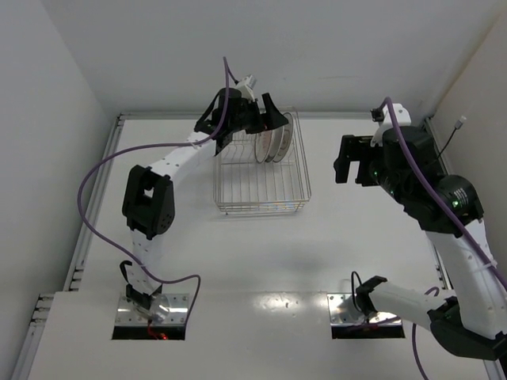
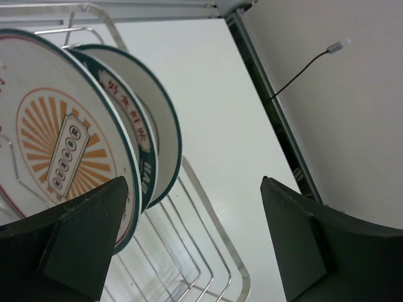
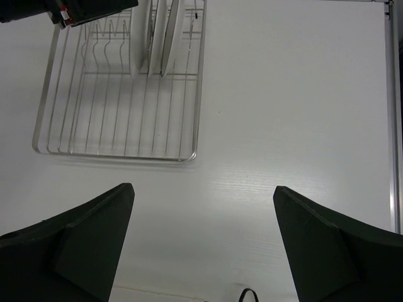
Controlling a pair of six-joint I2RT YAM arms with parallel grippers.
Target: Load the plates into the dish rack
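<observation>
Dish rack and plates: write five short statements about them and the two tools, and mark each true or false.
1. The plates stand upright in the dish rack. True.
2. The right tool holds a plate. False: it is open and empty, above the bare table.
3. In the left wrist view, the orange sunburst plate is the plate nearest the left tool. True.
4. One plate lies flat on the table beside the rack. False: every plate in view is in the rack.
5. The left tool is shut. False: its fingers stand wide apart with nothing between them.
</observation>
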